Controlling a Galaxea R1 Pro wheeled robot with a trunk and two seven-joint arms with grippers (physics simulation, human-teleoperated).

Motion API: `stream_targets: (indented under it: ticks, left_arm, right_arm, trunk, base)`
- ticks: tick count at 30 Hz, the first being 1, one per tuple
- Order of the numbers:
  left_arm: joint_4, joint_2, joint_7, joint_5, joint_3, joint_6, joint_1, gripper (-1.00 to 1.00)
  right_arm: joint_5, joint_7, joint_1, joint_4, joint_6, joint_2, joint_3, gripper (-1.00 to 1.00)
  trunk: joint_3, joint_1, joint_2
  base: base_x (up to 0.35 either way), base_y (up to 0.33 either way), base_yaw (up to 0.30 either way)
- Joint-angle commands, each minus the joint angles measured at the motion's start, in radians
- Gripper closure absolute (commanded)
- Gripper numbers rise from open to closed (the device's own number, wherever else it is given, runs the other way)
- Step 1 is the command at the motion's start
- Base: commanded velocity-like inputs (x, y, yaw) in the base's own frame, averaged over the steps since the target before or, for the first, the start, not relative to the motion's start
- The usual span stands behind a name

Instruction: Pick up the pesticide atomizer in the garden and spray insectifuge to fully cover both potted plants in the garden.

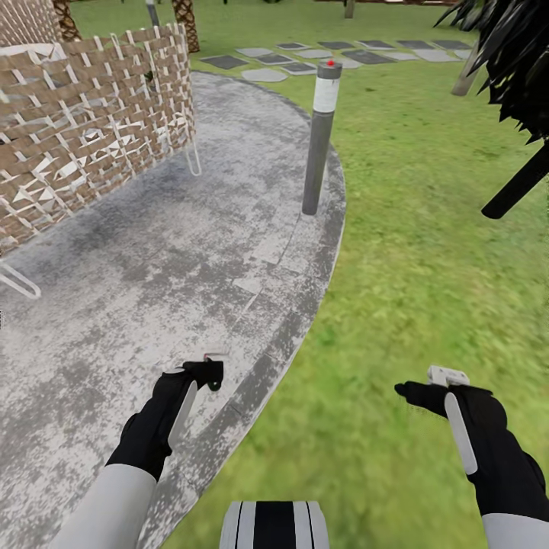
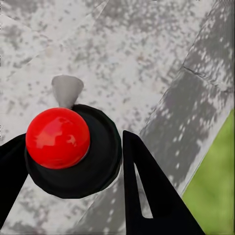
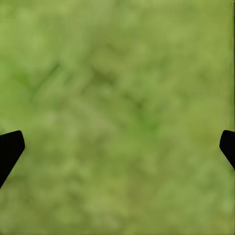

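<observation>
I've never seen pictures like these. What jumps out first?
A grey bollard post with a white band and red top stands at the curved edge of the grey paving, where it meets the green lawn. A big brown woven lattice structure rises over the paving at the left. Low in the head view, the left hand hangs over the paving and the right hand over grass.

The atomizer, seen end-on as a dark round body with a red ball and grey nozzle, sat clamped in the left gripper above the garden paving's lawn-side edge.
</observation>
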Motion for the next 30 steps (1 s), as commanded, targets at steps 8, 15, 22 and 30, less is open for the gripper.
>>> stream_targets:
  ticks: [8,15,22,30]
  left_arm:
    - [0.0,-0.001,0.0,0.001,0.002,0.013,0.0,1.0]
    - [-0.002,-0.003,0.0,0.001,0.003,0.013,0.0,1.0]
    - [-0.002,-0.003,-0.001,0.0,-0.001,0.012,0.005,1.0]
    - [-0.003,-0.003,-0.002,0.0,-0.002,0.012,0.014,1.0]
  right_arm:
    - [-0.004,0.0,0.0,-0.003,0.004,0.0,-0.001,-1.0]
    - [-0.004,-0.001,0.0,-0.002,0.004,0.0,-0.001,-1.0]
    - [-0.004,-0.001,0.0,-0.001,0.004,0.0,-0.001,-1.0]
    - [-0.004,-0.002,0.0,0.0,0.004,0.0,-0.001,-1.0]
  trunk:
    - [0.037,-0.004,0.002]
    - [0.056,-0.005,0.002]
    - [0.067,-0.005,0.002]
    - [0.08,-0.005,0.002]
  base:
    - [0.0,0.0,0.0]
    - [0.0,0.0,0.0]
    - [0.0,0.0,0.0]
    - [-0.006,0.0,0.0]
